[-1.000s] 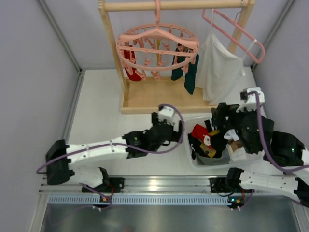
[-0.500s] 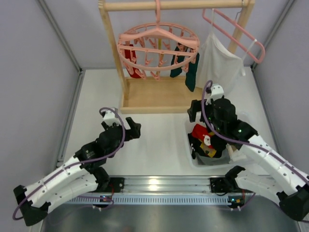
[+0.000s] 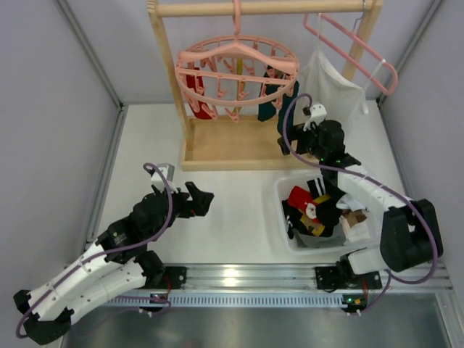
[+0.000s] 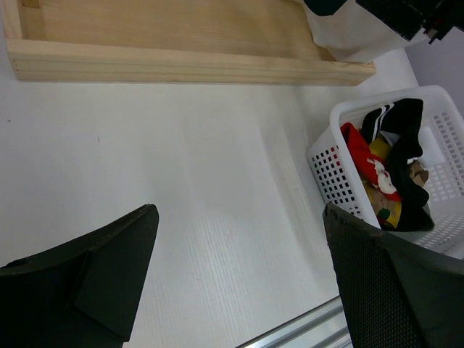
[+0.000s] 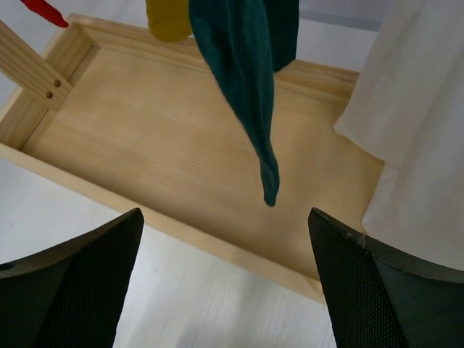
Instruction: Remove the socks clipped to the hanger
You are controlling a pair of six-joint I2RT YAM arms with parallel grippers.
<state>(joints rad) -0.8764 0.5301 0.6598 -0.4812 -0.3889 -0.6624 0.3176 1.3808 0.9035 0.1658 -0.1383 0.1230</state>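
Hovering the right gripper (image 5: 225,217) before a dark teal sock (image 5: 250,94) dangling from the round pink clip hanger (image 3: 237,49) over the wooden rack base (image 5: 167,152), fingers spread wide and touching nothing; a mustard sock (image 5: 168,18) and a red sock (image 3: 193,90) also hanging clipped. Probably calling next for bracketing the teal fabric, closing firmly and tugging downward off its clip. Holding the left gripper (image 3: 201,197) above the open table, well left of the white laundry basket (image 4: 326,174), fingers likewise wide apart and empty.

Round pink hanger (image 3: 236,52) hooked overhead; red sock (image 3: 197,98), teal socks (image 3: 268,105), mustard sock (image 5: 168,18) dangling clipped.
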